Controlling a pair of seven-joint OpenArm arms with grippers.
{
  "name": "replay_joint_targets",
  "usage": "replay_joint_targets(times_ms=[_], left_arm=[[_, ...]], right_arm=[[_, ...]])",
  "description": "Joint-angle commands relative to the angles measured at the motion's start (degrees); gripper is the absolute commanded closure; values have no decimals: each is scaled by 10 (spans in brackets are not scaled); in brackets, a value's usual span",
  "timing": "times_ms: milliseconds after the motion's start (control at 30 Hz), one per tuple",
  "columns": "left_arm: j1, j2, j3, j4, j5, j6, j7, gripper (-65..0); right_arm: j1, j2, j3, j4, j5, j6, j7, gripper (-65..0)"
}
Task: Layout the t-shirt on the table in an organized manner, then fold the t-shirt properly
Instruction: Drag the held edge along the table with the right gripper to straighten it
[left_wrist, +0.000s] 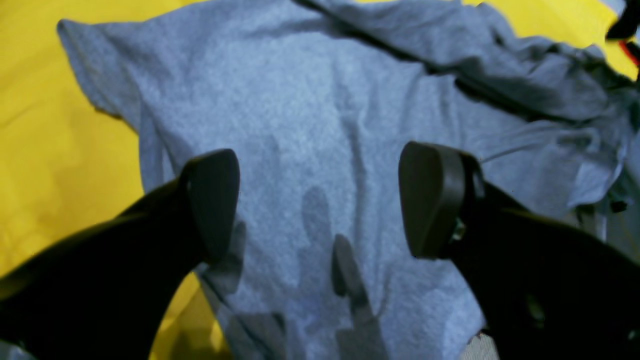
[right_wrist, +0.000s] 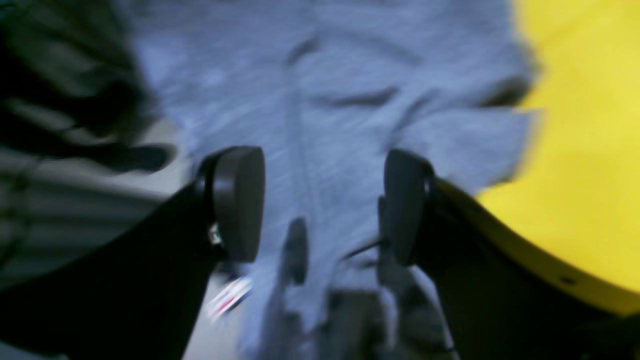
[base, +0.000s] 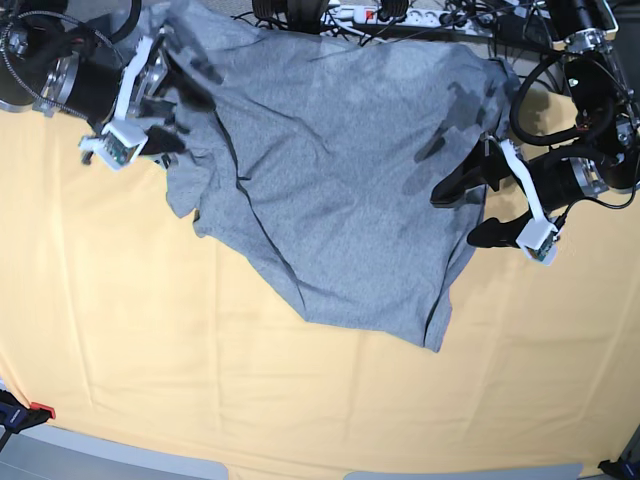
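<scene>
In the left wrist view the left end effector (left_wrist: 320, 205) stands released, its two dark pads wide apart above the heather-grey t-shirt (left_wrist: 320, 115), which lies rumpled on the yellow bench (left_wrist: 55, 150). The right wrist view, blurred, shows the right end effector (right_wrist: 322, 205) likewise released with nothing between its pads, the grey cloth below it and yellow bench cover to one side. In the base view the t-shirt spreads unevenly over the far middle of the bench, an end effector at each upper corner.
</scene>
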Motion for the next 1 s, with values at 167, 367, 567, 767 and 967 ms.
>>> replay_joint_targets(times_ms=[167, 367, 567, 767, 967], left_arm=[[-6, -9, -3, 7, -11, -3, -13, -495], [-4, -9, -3, 7, -11, -3, -12, -495], [-3, -9, -3, 7, -11, -3, -12, -495], [-3, -9, -3, 7, -11, -3, -12, -495], [-3, -9, -3, 7, -11, -3, -12, -496]], right_arm=[[31, -20, 4, -49, -92, -35, 95, -392], [91, -43, 2, -170, -67, -39, 90, -391], [136, -52, 2, -263, -42, -35, 46, -389], [137, -57, -2, -283, -6, -12, 41, -388], [137, -66, -7, -283, -38, -12, 50, -277]])
